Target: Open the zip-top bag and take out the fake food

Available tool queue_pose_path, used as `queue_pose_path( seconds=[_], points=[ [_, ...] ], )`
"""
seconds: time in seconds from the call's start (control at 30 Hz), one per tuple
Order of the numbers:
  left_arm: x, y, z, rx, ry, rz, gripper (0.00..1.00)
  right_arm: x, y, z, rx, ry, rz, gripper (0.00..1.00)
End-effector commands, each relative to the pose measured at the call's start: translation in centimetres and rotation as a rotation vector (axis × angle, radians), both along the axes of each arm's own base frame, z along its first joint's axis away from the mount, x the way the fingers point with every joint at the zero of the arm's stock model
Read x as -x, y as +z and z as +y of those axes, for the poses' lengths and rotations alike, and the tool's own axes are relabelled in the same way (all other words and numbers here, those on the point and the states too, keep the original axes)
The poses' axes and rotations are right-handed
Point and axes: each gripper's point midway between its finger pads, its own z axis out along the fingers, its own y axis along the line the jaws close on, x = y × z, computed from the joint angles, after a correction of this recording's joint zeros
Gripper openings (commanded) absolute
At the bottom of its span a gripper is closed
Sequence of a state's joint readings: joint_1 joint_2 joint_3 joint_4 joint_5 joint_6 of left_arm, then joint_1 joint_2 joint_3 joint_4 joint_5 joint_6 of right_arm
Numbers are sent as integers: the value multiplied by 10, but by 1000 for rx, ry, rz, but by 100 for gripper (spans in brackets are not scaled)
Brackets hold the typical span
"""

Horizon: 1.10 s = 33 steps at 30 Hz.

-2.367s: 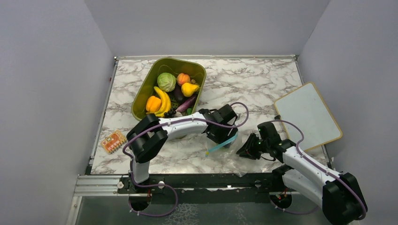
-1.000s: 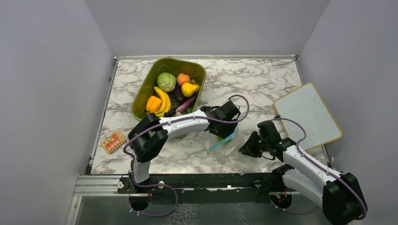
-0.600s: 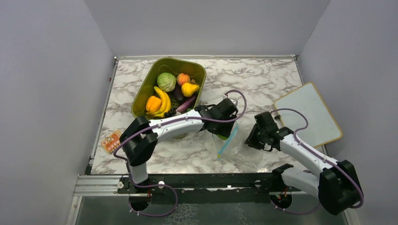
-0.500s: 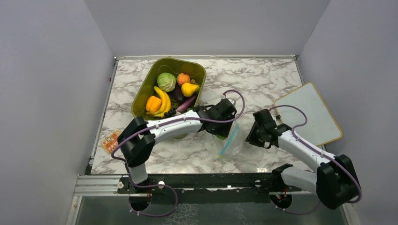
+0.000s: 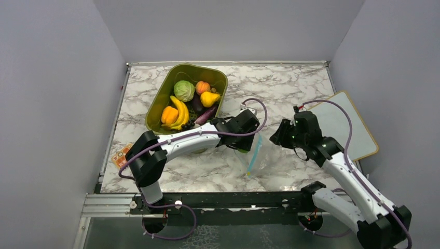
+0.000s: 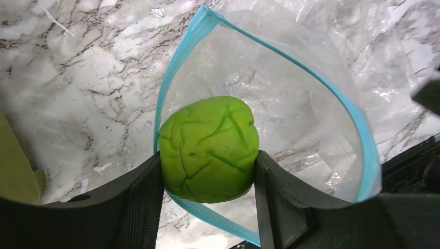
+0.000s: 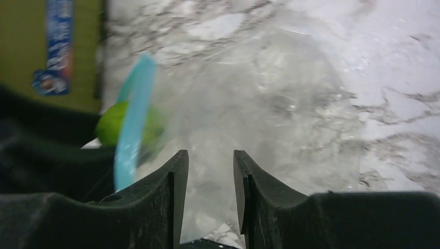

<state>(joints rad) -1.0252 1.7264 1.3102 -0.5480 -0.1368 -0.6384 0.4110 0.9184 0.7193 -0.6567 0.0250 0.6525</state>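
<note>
We see a table point(image 5: 290, 88) with a white marble-patterned top veined in grey, boxed in on three sides by plain, windowless walls: the back wall point(image 5: 228, 28), the left wall point(image 5: 52, 104) and the right wall point(image 5: 399, 67), all a flat pale grey. A thin pale strip point(image 5: 228, 63) runs along the table's far edge. At the near edge a ribbed aluminium rail point(image 5: 109, 205) juts out to the left beside a black bar point(image 5: 233, 199). Below that we make out a dark, greenish floor point(image 5: 233, 233). The light is soft and even, leaving only faint shadows on the marble.
</note>
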Motion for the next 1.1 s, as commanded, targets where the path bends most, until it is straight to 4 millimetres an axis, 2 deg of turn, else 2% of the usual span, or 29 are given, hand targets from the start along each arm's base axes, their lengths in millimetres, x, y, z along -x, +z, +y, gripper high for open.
queue_pose_path(
  seconds=[0.0, 0.1, 0.23, 0.33, 0.43, 0.5, 0.6, 0.77, 0.93, 1.07],
  points=[
    [-7, 28, -4, 73, 37, -59, 1, 25, 49, 47, -236, 283, -118, 40],
    [-8, 33, -5, 91, 44, -68, 1, 39, 66, 71, -394, 385, -135, 42],
    [-8, 37, -6, 103, 44, -74, 1, 42, 59, 85, -430, 470, -68, 45],
    [-7, 38, -5, 107, 44, -73, 2, 32, 46, 80, -357, 445, -37, 47],
    [-6, 42, -3, 114, 49, -78, 1, 22, 19, 62, -223, 369, 22, 47],
    [-9, 47, 2, 113, 66, -101, 2, 19, 3, 53, -162, 335, 63, 36],
    [-17, 64, 19, 119, 140, -176, 0, 21, -11, 47, -122, 329, 102, 28],
    [-36, 113, 52, 149, 216, -328, 0, 24, -9, 47, -135, 336, 77, 27],
    [-61, 149, 94, 174, 308, -408, 0, 31, -11, 52, -177, 342, 80, 27],
    [-85, 153, 138, 177, 420, -409, 0, 37, -20, 50, -181, 334, 108, 27]
  ],
)
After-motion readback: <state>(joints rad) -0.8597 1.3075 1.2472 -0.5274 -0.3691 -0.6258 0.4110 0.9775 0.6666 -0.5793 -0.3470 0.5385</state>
